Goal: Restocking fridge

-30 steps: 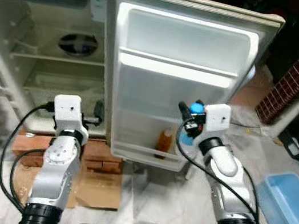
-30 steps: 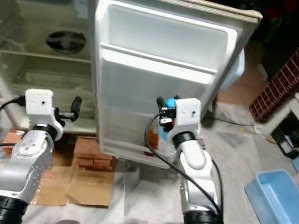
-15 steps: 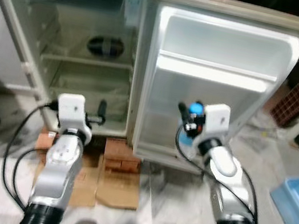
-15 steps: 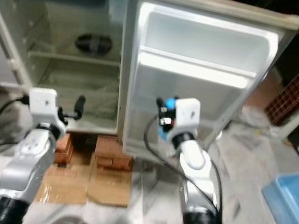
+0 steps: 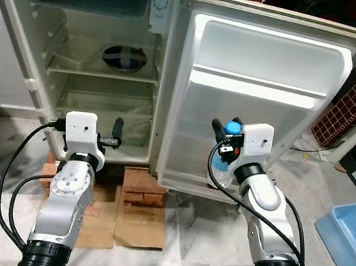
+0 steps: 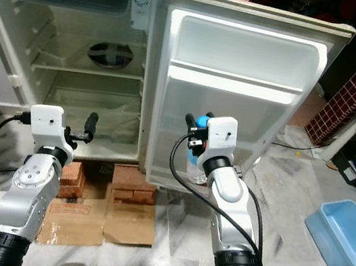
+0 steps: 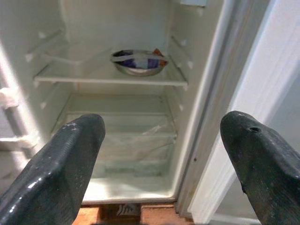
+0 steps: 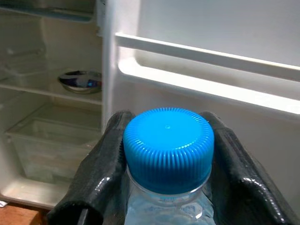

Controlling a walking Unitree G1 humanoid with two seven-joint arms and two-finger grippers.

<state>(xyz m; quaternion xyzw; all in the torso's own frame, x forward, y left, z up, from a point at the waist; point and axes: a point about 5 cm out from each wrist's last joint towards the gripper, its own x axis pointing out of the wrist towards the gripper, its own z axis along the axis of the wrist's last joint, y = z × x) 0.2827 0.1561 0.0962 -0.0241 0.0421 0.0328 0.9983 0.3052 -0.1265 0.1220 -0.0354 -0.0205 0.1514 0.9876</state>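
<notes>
Right claw (image 8: pixel 166 187) pinching blue-capped water bottle (image 8: pixel 168 145) before open fridge door (image 5: pixel 258 106); left claw (image 7: pixel 159 159) hanging spread, idle. Bottle awaiting shelving; restocking barely begun.

Two silver-grey jointed metal arms, the left arm (image 5: pixel 65 203) and the right arm (image 5: pixel 268 211), each end at the base in a ribbed black collar and carry at the wrist a boxy white camera housing with rounded corners. Looping black cables (image 5: pixel 15 177) run from each housing down along the limb. The fingers (image 7: pixel 63 166) are thick, rounded matte-black pads with a slightly scuffed, glossy sheen, one bearing a small round hole near its tip.
</notes>
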